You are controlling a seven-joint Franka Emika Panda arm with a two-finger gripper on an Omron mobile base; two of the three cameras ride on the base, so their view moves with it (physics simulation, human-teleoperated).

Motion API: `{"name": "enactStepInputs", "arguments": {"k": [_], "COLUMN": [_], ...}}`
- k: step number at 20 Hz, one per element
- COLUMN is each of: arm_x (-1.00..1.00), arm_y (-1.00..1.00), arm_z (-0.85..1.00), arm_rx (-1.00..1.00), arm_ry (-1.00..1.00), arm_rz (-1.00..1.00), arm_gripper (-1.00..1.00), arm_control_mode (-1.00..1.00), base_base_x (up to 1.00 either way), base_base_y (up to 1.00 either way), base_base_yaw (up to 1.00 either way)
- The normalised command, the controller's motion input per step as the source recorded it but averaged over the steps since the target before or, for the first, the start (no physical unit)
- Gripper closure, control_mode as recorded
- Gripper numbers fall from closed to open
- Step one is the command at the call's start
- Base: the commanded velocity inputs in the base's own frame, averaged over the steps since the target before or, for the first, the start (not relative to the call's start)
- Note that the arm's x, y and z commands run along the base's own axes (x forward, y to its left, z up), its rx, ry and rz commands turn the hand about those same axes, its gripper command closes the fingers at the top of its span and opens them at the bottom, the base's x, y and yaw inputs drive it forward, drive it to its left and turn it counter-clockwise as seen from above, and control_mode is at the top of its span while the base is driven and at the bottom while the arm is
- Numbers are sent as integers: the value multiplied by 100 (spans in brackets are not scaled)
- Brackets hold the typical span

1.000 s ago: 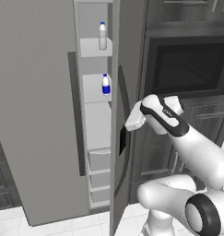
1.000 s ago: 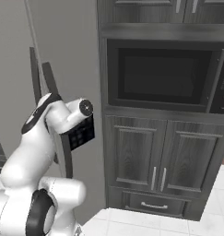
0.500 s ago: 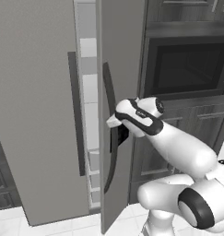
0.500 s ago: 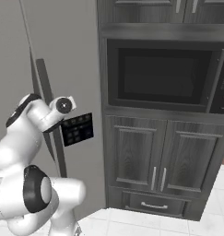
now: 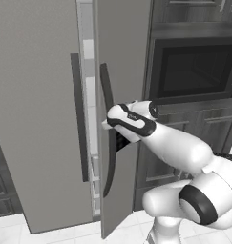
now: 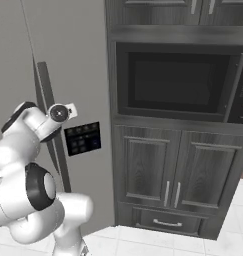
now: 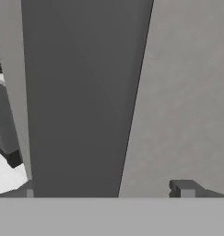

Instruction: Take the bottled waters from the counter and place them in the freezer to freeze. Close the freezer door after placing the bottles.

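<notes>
One gap left: freezer door [image 5: 120, 52] nearly shut, a narrow slit of white shelving showing between it and the wider door [image 5: 38, 95].
my gripper [image 5: 118, 141]: jaws spread wide, holding nothing, against the door's outer face just beside its bar handle [image 5: 107, 128].
key relation: door lies straight ahead of my palm; handle's long axis vertical; push goes into the panel, toward the cabinet.
surfaces: door flat matte grey; handle dark, slim; dispenser panel [image 6: 82, 138] small, dark, glossy.
bottles: behind the door, can't see them.
</notes>
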Motion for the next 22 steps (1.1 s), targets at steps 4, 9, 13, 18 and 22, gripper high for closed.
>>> {"name": "enactStepInputs", "arguments": {"k": [4, 9, 13, 18, 22], "arm_x": [24, 27, 31, 37, 33], "arm_y": [0, 12, 15, 5, 1], "arm_z": [0, 0, 0, 6, 12], "arm_rx": [0, -1, -5, -3, -1], "arm_ry": [0, 2, 5, 14, 18], "arm_rz": [-6, -8, -10, -7, -6], "arm_gripper": [-100, -100, -100, -100, -100], "arm_control_mode": [-100, -100, -100, -100, -100], "base_base_x": [0, 0, 0, 0, 0], "base_base_y": [0, 0, 0, 0, 0], "base_base_yaw": [0, 0, 0, 0, 0]}}
